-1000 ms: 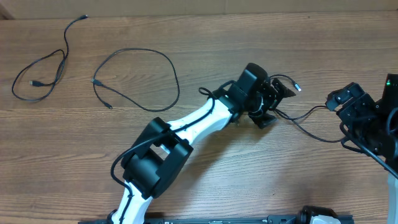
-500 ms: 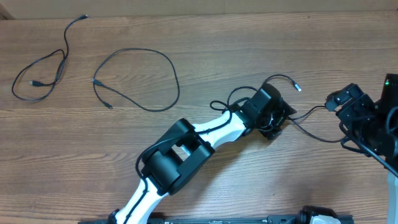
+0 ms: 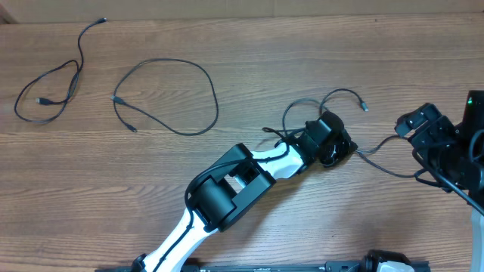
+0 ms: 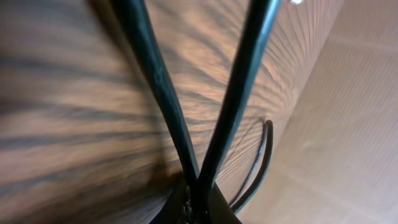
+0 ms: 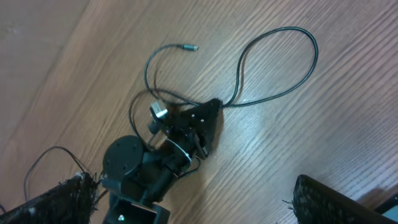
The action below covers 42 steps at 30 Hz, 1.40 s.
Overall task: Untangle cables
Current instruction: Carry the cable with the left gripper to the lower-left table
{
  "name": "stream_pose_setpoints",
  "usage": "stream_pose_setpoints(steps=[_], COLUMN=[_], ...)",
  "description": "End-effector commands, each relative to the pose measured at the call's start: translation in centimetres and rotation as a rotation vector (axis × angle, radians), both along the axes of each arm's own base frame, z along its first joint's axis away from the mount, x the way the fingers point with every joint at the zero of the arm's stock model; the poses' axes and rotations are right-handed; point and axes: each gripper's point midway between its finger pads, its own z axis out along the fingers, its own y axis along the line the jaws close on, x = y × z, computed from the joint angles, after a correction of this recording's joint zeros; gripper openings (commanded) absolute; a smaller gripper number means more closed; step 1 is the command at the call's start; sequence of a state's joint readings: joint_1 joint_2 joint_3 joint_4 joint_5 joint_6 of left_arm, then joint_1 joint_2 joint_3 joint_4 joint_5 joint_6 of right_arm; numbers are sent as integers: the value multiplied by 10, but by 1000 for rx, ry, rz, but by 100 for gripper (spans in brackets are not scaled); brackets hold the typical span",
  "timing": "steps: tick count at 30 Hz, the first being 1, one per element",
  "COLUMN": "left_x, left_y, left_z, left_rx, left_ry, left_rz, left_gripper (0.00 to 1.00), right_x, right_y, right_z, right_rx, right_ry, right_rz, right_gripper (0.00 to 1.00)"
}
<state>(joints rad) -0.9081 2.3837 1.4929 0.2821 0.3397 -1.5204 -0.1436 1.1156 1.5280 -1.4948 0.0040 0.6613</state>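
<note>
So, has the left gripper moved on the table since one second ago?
Yes. The left gripper moved down and slightly right in the overhead view, closing on the looped cable.

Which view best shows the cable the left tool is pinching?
Right wrist: it shows the cable, its whole loop and plug end, meeting the left tool. Overhead shows it small, its far loop partly hidden by the right arm. Left wrist shows only two blurred strands up close.
</note>
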Motion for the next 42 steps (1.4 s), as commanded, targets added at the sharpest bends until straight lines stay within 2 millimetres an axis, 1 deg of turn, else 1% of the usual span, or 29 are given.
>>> stream_pose_setpoints(steps=[1,2,4,5,7,10,12,13,14,16,17,18,21,23,26,27,28,29,30,31,32,33,34,35,36,38,39,40,42], left_x=[10,14,25,33,42,48,45,40,33,22,18,15,11,4,-14,-18,-24,-30,-39,-49,-58,-67,-82,-92,-100,-117,-121,-122,-117], left_y=[12,15,24,35,53,89,111,118,128,147,162,176,238,285,345,358,378,404,447,475,496,511,532,544,554,574,579,583,586], left_z=[-8,0,23,44,72,115,149,165,185,216,229,238,258,275,305,311,320,327,335,339,339,338,332,326,319,298,288,275,252], left_rx=[61,45,6,-12,-7,65,119,133,150,185,232,284,514,650,765,786,820,869,943,975,984,983,973,965,956,933,916,896,858], left_ry=[-195,-213,-265,-308,-356,-439,-527,-569,-626,-716,-752,-772,-781,-769,-769,-768,-762,-742,-680,-619,-559,-502,-405,-330,-261,-91,-32,19,66], left_rz=[-156,-180,-232,-269,-302,-332,-365,-388,-418,-454,-454,-444,-345,-250,-118,-82,-24,62,229,359,463,548,665,737,802,955,998,1016,1004], left_gripper=[4,5,4,4,4,4,4,4,4,4,4,4,4,4,4,4,4,4,4,4,4,4,4,4,4,4,4,4,5], right_x=[-2,-2,-3,-3,-1,2,5,7,9,11,12,13,12,13,15,15,15,16,17,18,19,20,22,23,24,27,28,29,31], right_y=[-2,-2,-3,-3,-3,-3,-4,-4,-4,-5,-5,-5,-5,-5,-5,-5,-5,-5,-5,-4,-3,-2,-3,-3,-3,-3,-4,-4,-4], right_z=[6,6,6,6,7,9,11,12,14,16,16,16,16,17,18,18,17,17,16,14,13,12,10,8,7,3,2,0,-3], right_rx=[-12,-15,-18,-17,-18,-21,-23,-23,-25,-26,-27,-27,-27,-27,-28,-28,-28,-25,-21,-15,-10,-7,-5,-4,-4,-1,0,1,3], right_ry=[-13,-10,-8,-9,-16,-32,-48,-55,-66,-78,-83,-84,-82,-84,-92,-93,-92,-90,-85,-80,-76,-71,-62,-55,-49,-32,-27,-19,-7], right_rz=[1,-1,-2,-3,-3,-3,-3,-4,-4,-4,-4,-4,-4,-4,-4,-4,-5,-7,-4,0,3,5,5,5,5,5,5,5,4], right_gripper=[100,100,100,100,100,100,100,100,100,100,100,100,100,100,100,100,100,100,100,100,100,100,100,100,100,100,100,100,100])
